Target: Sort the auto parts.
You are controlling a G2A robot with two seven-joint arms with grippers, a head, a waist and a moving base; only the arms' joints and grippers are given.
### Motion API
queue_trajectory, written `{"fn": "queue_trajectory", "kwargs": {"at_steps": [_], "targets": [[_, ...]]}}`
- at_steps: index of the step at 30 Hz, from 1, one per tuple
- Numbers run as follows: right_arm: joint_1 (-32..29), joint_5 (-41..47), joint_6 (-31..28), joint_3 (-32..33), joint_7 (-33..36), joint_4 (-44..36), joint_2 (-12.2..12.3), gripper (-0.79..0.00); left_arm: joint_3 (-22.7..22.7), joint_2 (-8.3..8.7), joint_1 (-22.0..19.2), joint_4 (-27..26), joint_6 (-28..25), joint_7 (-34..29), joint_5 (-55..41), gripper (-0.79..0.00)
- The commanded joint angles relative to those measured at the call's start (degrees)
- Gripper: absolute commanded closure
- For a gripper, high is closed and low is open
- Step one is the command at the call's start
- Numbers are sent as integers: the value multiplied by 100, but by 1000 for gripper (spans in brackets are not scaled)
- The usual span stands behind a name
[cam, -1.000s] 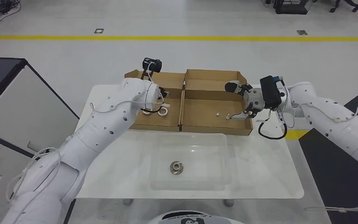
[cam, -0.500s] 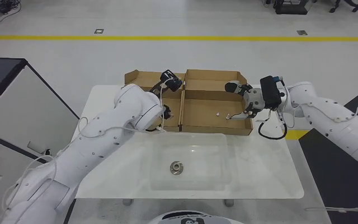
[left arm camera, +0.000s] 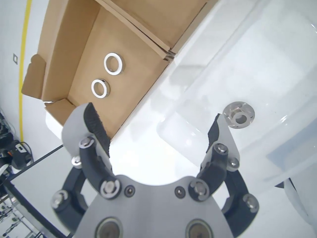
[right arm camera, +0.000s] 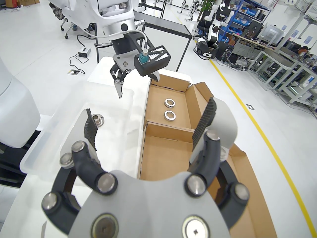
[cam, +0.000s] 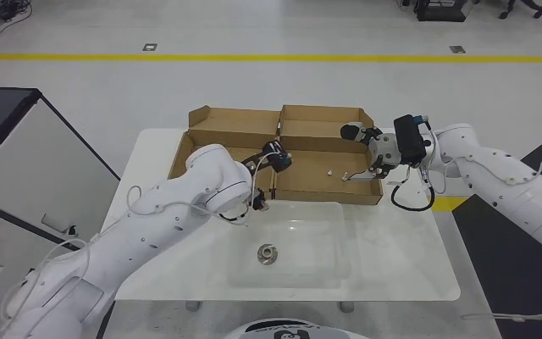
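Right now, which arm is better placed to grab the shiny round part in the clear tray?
Left. The left pincer, open and empty, hangs by the clear tray's edge, close to the shiny round part. The right pincer, also open, sits farther off over the right cardboard box.

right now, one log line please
left hand open near bin | right hand open over box | flange in bin | rings in other box

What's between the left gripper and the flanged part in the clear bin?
Nothing visible. The left gripper hangs open over the edge of the clear bin nearest the cardboard boxes. The flanged part lies alone on the bin floor, open from above. Only the bin's own wall is near the path.
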Motion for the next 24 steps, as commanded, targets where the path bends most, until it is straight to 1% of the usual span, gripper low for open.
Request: {"fn": "queue_trajectory", "kwargs": {"at_steps": [1, 6, 9, 15, 17, 20, 22, 24], "targets": [[0, 0, 0, 0, 0, 0, 0, -785, 52, 14, -68, -11, 43, 0, -268, -785], [0, 0, 0, 0, 0, 0, 0, -785, 169, 90, -209, -58, 66, 0, -994, -785], [0, 0, 0, 0, 0, 0, 0, -785, 359, 163, -279, -94, 16, 0, -1200, -785], [0, 0, 0, 0, 0, 0, 0, -785, 723, 270, -408, -161, 159, 0, -1265, -785], [0, 0, 0, 0, 0, 0, 0, -785, 780, 288, -399, -142, 290, 0, -1305, -785], [0, 0, 0, 0, 0, 0, 0, -785, 872, 313, -378, -158, 321, 0, -1323, -785], [0, 0, 0, 0, 0, 0, 0, -785, 911, 325, -399, -360, 127, 64, -1164, -785], [0, 0, 0, 0, 0, 0, 0, -785, 886, 331, -369, -386, 136, 158, -1127, -785]]}}
